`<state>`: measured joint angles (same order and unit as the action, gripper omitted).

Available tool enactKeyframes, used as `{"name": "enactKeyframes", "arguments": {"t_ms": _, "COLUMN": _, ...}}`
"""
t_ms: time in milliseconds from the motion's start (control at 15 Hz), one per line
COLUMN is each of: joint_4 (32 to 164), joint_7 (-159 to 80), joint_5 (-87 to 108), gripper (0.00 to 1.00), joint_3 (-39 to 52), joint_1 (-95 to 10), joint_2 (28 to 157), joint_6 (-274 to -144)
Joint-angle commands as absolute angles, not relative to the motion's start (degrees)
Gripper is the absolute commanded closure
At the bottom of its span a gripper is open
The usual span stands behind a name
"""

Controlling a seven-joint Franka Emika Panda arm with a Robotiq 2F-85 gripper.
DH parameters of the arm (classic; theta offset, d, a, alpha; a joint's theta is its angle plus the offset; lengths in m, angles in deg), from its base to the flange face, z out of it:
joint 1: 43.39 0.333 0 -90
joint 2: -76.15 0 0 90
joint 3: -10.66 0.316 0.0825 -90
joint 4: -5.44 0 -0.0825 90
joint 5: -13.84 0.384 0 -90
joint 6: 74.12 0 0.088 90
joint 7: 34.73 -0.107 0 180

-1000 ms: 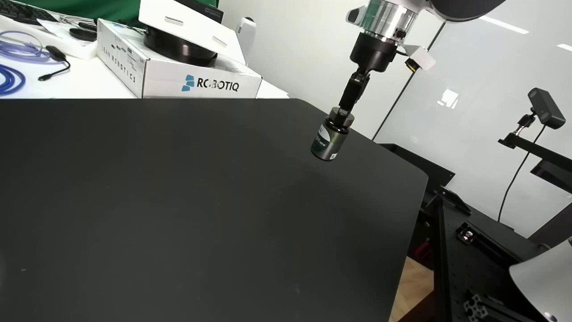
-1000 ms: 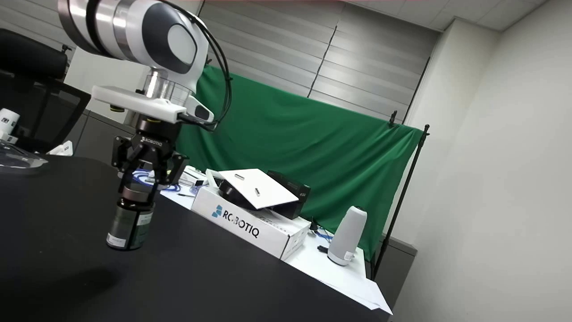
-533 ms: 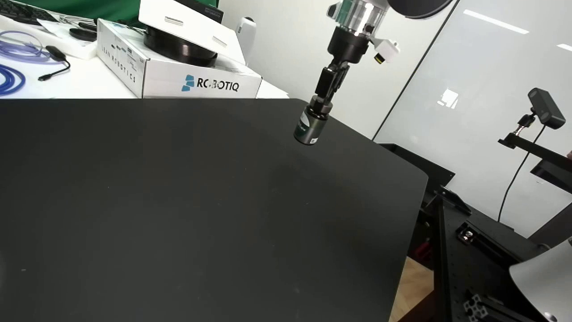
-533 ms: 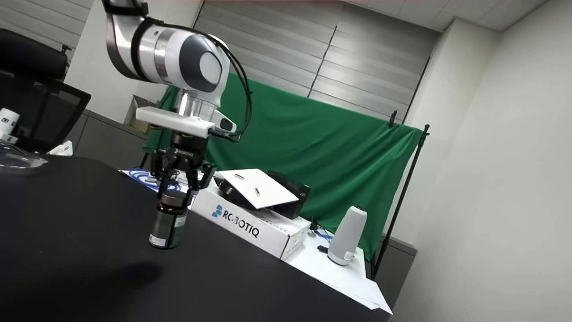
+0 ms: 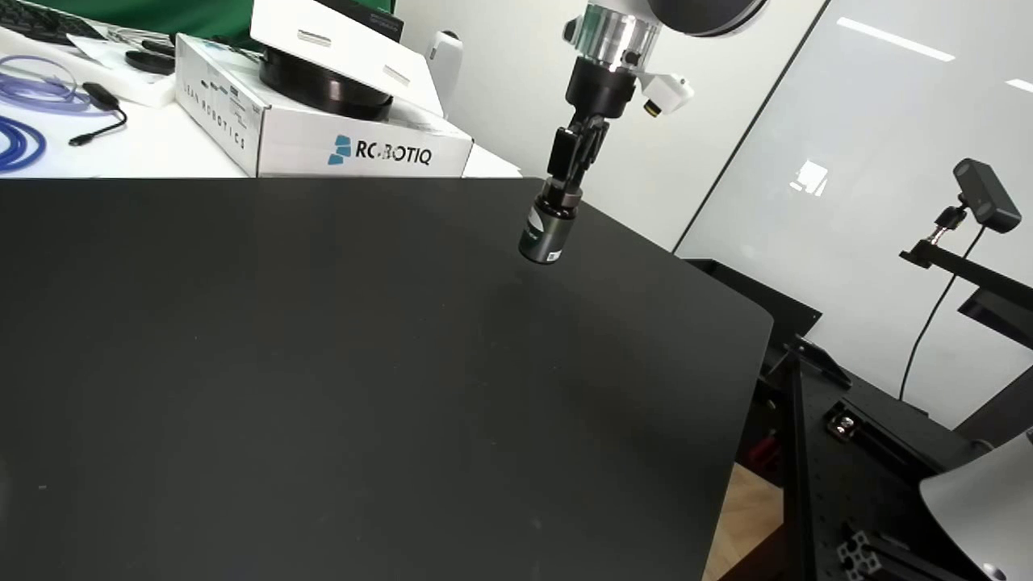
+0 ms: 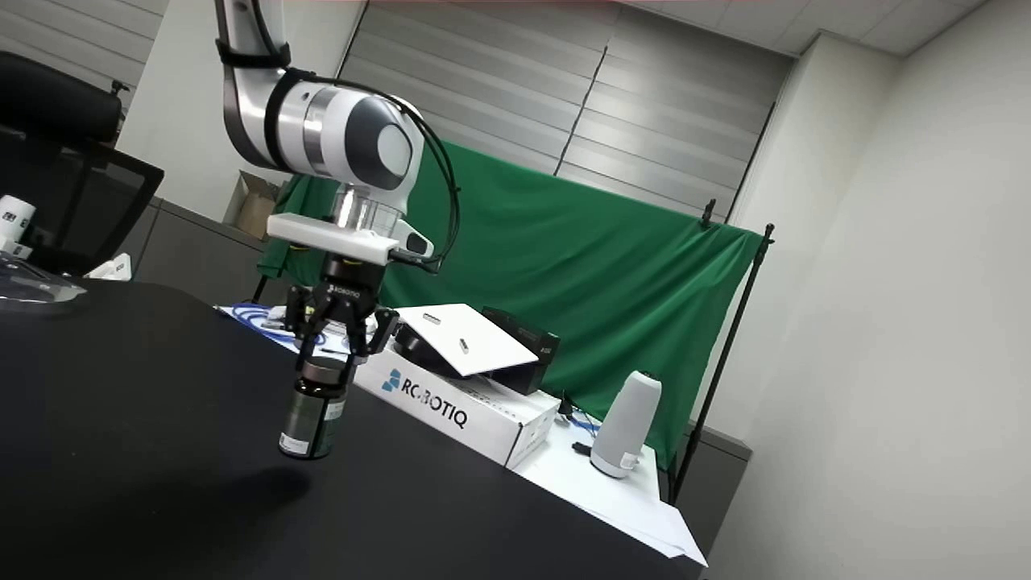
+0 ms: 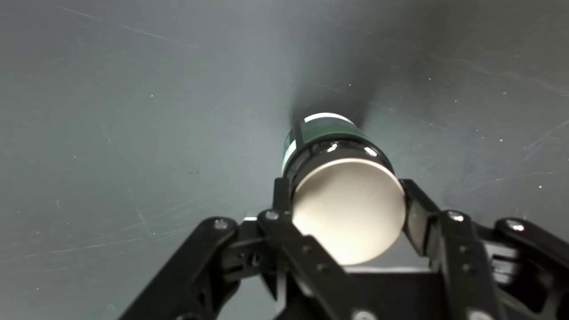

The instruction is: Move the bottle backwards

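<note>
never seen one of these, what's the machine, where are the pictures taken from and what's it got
The machine is a robot arm, mostly white. Two pictures are taken from outside it, from different places; the close-up is taken from its own wrist, looking down. Its two dark fingers hold a small bottle by the cap, above a black table, with a shadow below. On that table, at the edge of an exterior view, lies something clear, too cut off to name. Behind, a box marked Robotiq sits on a white surface.

Part-hidden bottle (image 7: pixel 349 202), cropped arm (image 6: pixel 322 129), cropped chair (image 6: pixel 60 101)
</note>
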<state>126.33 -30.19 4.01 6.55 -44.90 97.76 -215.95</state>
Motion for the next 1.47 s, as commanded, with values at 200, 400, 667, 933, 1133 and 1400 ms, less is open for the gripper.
{"name": "enactKeyframes", "arguments": {"t_ms": 200, "joint_4": 124.1, "joint_7": -30.4, "joint_5": 3.1, "gripper": 0.64, "joint_3": 6.4, "joint_1": -45.0, "joint_2": 99.0, "joint_6": -215.3}}
{"name": "enactKeyframes", "arguments": {"t_ms": 400, "joint_4": 116.8, "joint_7": -29.5, "joint_5": 4.2, "gripper": 0.64, "joint_3": 6.5, "joint_1": -45.8, "joint_2": 103.0, "joint_6": -214.5}}
{"name": "enactKeyframes", "arguments": {"t_ms": 667, "joint_4": 103.6, "joint_7": -28.0, "joint_5": 7.3, "gripper": 0.64, "joint_3": 7.0, "joint_1": -47.8, "joint_2": 110.5, "joint_6": -210.3}}
{"name": "enactKeyframes", "arguments": {"t_ms": 933, "joint_4": 93.1, "joint_7": -26.2, "joint_5": 10.3, "gripper": 0.64, "joint_3": 7.6, "joint_1": -50.0, "joint_2": 117.2, "joint_6": -206.7}}
{"name": "enactKeyframes", "arguments": {"t_ms": 1133, "joint_4": 89.4, "joint_7": -24.4, "joint_5": 11.6, "gripper": 0.64, "joint_3": 8.1, "joint_1": -51.5, "joint_2": 120.6, "joint_6": -207.4}}
{"name": "enactKeyframes", "arguments": {"t_ms": 1400, "joint_4": 86.3, "joint_7": -23.0, "joint_5": 12.3, "gripper": 0.64, "joint_3": 8.2, "joint_1": -52.8, "joint_2": 123.8, "joint_6": -208.0}}
